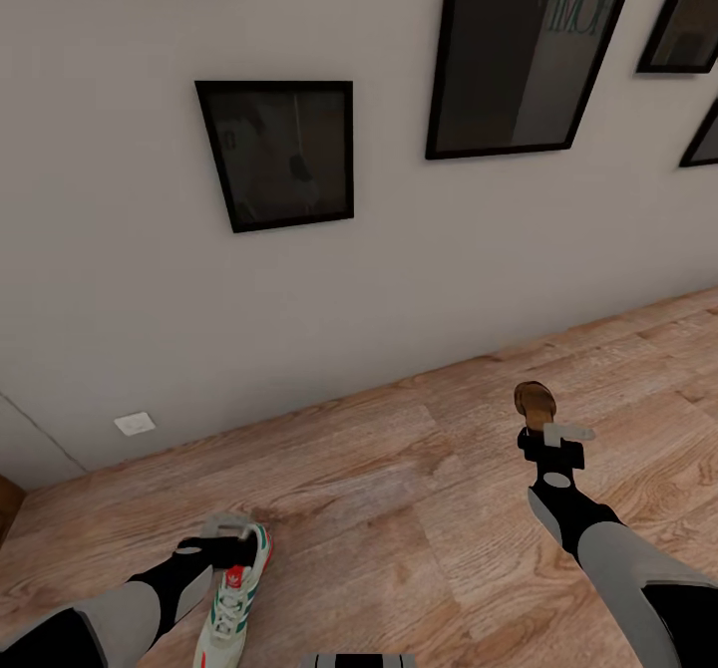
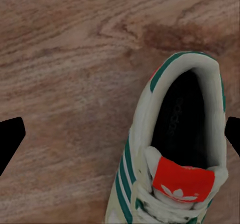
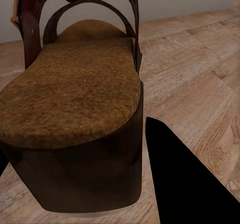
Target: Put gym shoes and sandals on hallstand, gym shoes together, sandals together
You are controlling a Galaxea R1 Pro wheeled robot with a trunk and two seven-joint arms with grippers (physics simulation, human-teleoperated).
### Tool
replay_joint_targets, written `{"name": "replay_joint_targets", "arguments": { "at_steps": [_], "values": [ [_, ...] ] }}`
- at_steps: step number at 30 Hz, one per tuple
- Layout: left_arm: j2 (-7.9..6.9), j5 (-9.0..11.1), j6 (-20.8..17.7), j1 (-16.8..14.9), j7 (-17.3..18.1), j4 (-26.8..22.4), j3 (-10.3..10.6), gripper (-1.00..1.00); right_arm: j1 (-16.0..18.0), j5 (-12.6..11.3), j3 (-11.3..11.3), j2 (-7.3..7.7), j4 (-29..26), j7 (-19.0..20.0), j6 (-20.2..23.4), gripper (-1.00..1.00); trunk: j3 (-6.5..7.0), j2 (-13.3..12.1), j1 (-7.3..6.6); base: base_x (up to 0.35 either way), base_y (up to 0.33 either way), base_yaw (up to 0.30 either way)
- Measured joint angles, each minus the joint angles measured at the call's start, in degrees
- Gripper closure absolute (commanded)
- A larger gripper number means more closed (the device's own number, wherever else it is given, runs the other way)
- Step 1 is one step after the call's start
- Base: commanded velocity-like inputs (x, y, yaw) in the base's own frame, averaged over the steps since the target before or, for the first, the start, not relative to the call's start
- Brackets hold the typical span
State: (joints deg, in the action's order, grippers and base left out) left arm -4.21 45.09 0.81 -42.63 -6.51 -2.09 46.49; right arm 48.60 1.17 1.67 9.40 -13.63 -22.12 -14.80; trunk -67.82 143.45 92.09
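One gym shoe (image 1: pixel 231 603), white with green stripes and a red tongue tag, lies on the corridor floor (image 1: pixel 399 508). My left gripper (image 1: pixel 231 538) hovers just over its heel end, open. In the left wrist view the gym shoe (image 2: pixel 175 149) sits between the spread black fingertips (image 2: pixel 10 139), nearer one of them. A brown sandal (image 1: pixel 536 404) sticks out from my right gripper (image 1: pixel 554 434), which is shut on its heel. Up close, the sandal (image 3: pixel 75 98) has a black finger (image 3: pixel 185 179) against the side of its heel. The hallstand is out of view.
A pale wall (image 1: pixel 399 249) with several black-framed pictures (image 1: pixel 279 155) runs along the far side of the floor. A white wall plate (image 1: pixel 134 423) sits low on it. Something brown and wooden (image 1: pixel 6 508) shows at the left edge. Open planks lie between my two arms.
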Motion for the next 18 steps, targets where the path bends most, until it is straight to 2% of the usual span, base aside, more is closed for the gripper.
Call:
{"name": "replay_joint_targets", "arguments": {
  "at_steps": [6, 18],
  "values": [
    [0.76, 0.00, 1.08, 0.00, -2.72, 0.00, 0.14, -1.00, 0.00, 0.00, 0.00, 0.00, 0.00, 0.00, 0.00, 1.00, 0.00, 0.00, 0.00, 0.000, 0.000, 0.000],
    [1.56, -0.02, 1.46, 0.00, -3.60, 0.06, 0.10, -1.00, 0.00, 0.00, 0.00, 0.00, 0.01, 0.00, 0.00, 1.00, 0.00, 0.00, 0.00, 0.000, 0.000, 0.000]
  ]
}}
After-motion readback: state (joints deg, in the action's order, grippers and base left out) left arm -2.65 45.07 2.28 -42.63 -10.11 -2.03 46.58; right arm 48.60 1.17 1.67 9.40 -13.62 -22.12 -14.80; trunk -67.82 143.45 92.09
